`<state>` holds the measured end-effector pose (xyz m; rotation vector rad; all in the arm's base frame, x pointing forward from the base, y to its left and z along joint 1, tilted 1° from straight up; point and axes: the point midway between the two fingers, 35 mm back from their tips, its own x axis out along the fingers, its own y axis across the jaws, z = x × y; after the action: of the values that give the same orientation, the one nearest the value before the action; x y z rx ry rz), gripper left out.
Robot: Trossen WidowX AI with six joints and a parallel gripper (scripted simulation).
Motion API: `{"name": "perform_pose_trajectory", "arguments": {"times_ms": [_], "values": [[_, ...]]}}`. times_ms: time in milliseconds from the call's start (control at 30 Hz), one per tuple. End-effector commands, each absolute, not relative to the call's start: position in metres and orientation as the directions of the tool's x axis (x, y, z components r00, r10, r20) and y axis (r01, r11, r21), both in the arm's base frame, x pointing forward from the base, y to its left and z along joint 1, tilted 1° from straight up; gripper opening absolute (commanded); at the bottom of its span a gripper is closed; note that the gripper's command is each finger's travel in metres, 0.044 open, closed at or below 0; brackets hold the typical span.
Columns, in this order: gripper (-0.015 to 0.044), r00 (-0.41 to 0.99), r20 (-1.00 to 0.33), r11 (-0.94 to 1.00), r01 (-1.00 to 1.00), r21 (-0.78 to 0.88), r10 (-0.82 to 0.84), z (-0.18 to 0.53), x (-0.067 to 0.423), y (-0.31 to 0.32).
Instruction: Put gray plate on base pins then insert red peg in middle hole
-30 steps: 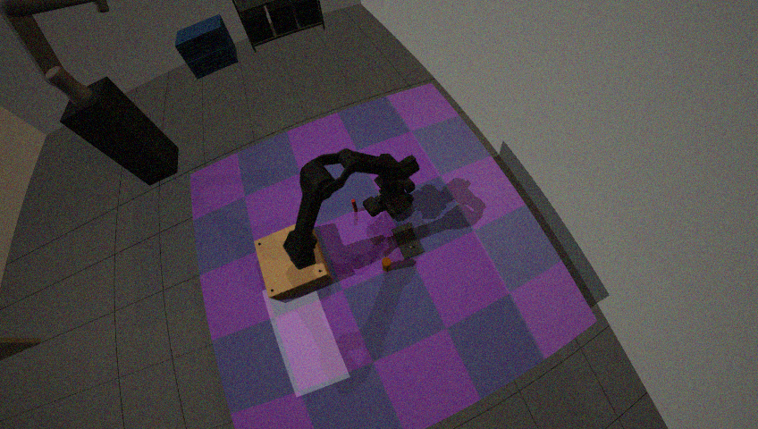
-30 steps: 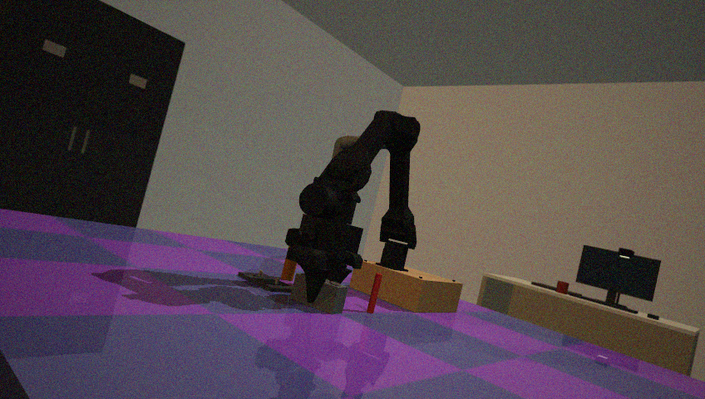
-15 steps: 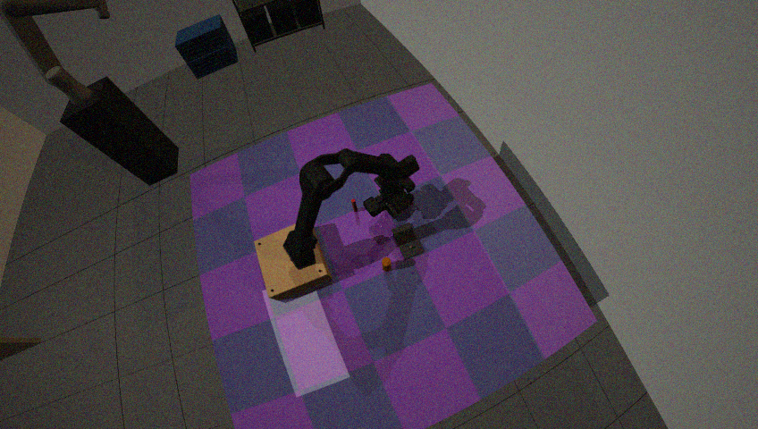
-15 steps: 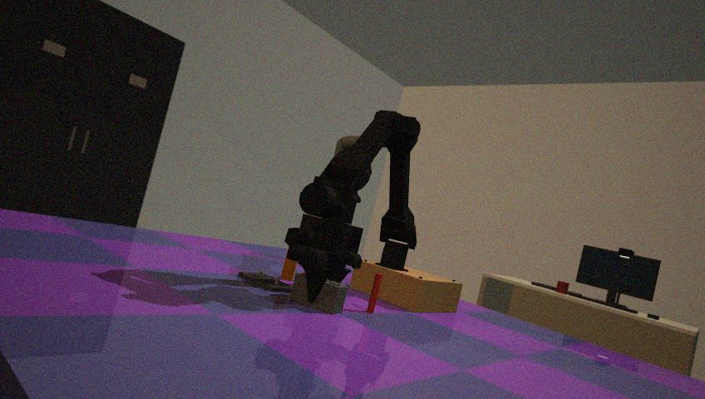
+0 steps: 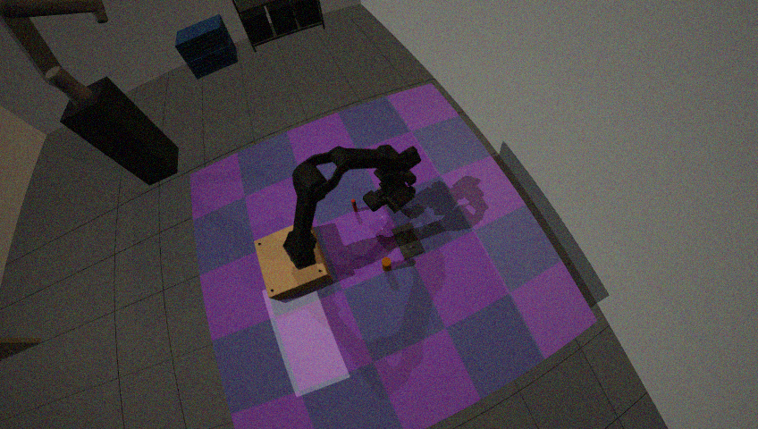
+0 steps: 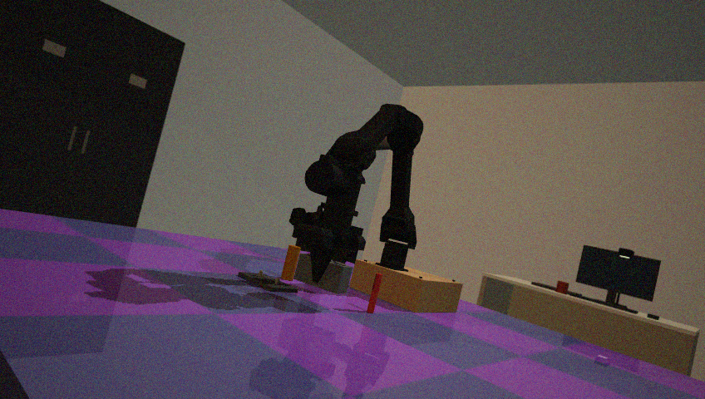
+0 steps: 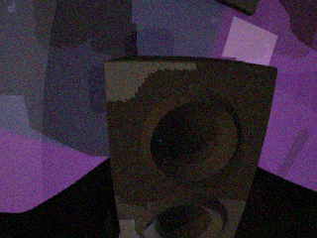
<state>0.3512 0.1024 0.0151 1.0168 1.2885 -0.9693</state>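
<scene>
The gray plate (image 6: 338,279) (image 7: 129,174) is a thick block with holes, two of them showing in the wrist view. My gripper (image 6: 318,268) (image 7: 169,157) is shut on it, with a finger on each long side. The plate hangs a little above the floor in the exterior view. The base (image 5: 408,241) (image 6: 287,288) lies flat and dark beside it, with two small upright pins. A corner of the base shows at the top of the wrist view. The red peg (image 5: 354,206) (image 6: 374,293) stands upright and apart from the gripper. The arm hides the plate in the top view.
An orange cylinder (image 5: 386,264) (image 6: 290,263) stands upright close to the base. The arm's wooden mounting block (image 5: 265,260) (image 6: 437,296) is behind the red peg in the exterior view. The checkered floor mat (image 5: 484,361) (image 6: 163,341) lies under everything.
</scene>
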Motion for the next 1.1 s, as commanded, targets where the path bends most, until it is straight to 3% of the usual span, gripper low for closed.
{"name": "perform_pose_trajectory", "arguments": {"times_ms": [0, 1067], "values": [[0.0, 0.054, -0.999, 0.27, 0.961, 0.051, -0.002, 0.028, 0.352, 0.103], [0.0, 0.038, -0.999, 0.237, 0.971, 0.037, -0.002, 0.108, 0.337, 0.096]]}}
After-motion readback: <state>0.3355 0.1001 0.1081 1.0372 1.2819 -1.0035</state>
